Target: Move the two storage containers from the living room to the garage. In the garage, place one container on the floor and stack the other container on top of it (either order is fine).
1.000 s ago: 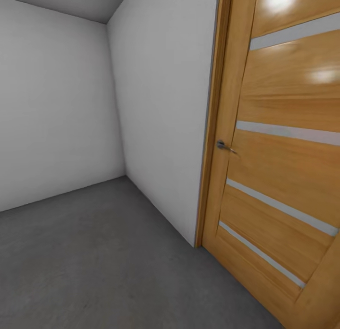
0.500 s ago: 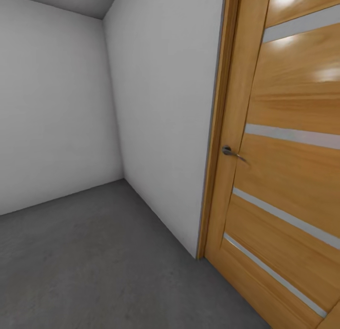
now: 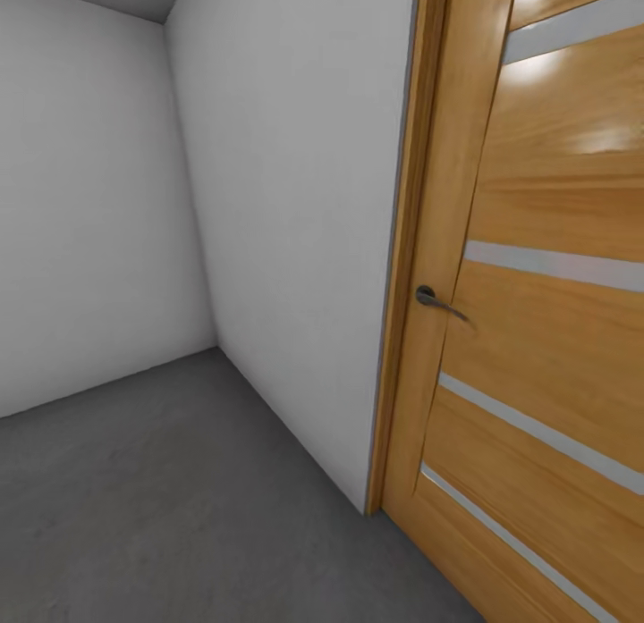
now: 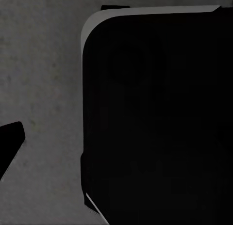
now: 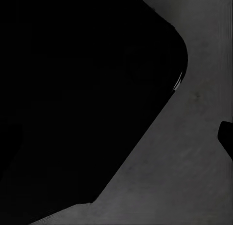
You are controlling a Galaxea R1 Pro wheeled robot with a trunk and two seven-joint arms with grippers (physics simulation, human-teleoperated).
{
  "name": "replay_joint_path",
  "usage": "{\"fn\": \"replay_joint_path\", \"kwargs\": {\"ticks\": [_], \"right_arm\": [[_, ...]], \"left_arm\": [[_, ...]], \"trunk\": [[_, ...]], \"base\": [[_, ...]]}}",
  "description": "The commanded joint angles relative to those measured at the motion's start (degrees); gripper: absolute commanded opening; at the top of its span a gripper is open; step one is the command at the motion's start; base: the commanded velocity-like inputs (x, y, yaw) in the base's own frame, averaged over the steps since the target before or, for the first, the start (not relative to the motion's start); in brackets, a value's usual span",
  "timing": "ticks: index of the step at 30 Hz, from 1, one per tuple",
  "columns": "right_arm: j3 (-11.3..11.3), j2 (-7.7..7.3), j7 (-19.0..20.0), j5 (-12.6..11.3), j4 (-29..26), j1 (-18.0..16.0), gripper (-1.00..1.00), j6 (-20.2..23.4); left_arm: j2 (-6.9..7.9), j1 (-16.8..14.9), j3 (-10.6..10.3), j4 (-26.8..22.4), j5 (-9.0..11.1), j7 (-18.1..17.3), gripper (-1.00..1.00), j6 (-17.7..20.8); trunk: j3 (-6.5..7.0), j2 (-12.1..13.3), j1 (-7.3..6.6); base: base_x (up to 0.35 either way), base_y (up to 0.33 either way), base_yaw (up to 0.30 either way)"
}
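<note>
Room: garage corner in the head view, bare white walls [image 3: 286, 203] meeting at a vertical edge left of centre.
Floor [image 3: 179, 498]: dark grey, matte, mottled concrete, running from the near edge up to both walls.
Door [image 3: 537, 337]: glossy honey-coloured wood with pale horizontal strips, standing at the right; its frame [image 3: 407, 248] butts against the end of the nearer wall.
Handle [image 3: 438, 301]: dark metal lever on the door's left edge, just beside the frame, pointing toward the door's middle.
Obstruction ahead: the nearer wall and the door together close off the right half of the head view; open floor lies toward the left corner.
Left wrist view: a large black body [image 4: 160, 118] with a rounded, pale-edged corner covers most of the frame; mottled grey concrete [image 4: 39, 89] shows beside it, and a small dark wedge [image 4: 9, 142] enters at one edge.
Right wrist view: a large black body [image 5: 77, 99] with a rounded corner; grey concrete [image 5: 184, 176] beyond it, and a small dark tip [image 5: 225, 135] at the frame's edge.
Claw state: cannot be told for either arm; no fingers are distinguishable in the dark shapes.
Containers: no orange-red bin is visible, so their place cannot be told.
</note>
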Motion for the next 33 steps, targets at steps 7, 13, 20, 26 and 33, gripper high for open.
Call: {"fn": "replay_joint_path", "kwargs": {"ticks": [7,13,20,26,33], "right_arm": [[0.1,0.0,0.0,0.0,0.0,0.0,1.0,-0.1],[0.1,0.03,0.0,0.0,0.0,0.0,1.0,-0.1],[0.1,0.03,0.0,-0.1,0.0,0.0,1.0,-0.1],[0.1,0.03,0.0,-0.3,0.0,0.0,1.0,-0.1],[0.1,-0.01,0.0,-0.5,0.0,0.0,1.0,-0.1]], "left_arm": [[0.0,0.0,0.0,0.0,0.1,0.0,1.0,-0.2],[0.0,0.0,0.0,0.0,0.1,0.0,1.0,-0.3],[-0.12,0.0,0.0,0.0,-0.1,0.0,1.0,-0.3],[-0.14,0.0,-0.4,0.0,-0.4,0.0,1.0,-0.3],[-0.21,0.0,-0.5,0.0,-0.3,0.0,1.0,-0.3]], "trunk": [[-0.04,0.0,0.03],[-0.04,0.0,0.03],[-0.04,0.0,0.03],[-0.04,0.0,0.03],[-0.04,0.0,0.03]], "base": [[0.324,0.0,-0.239],[0.324,0.0,-0.241],[0.188,0.0,-0.176],[0.015,0.0,-0.072],[0.001,0.0,-0.222]]}}
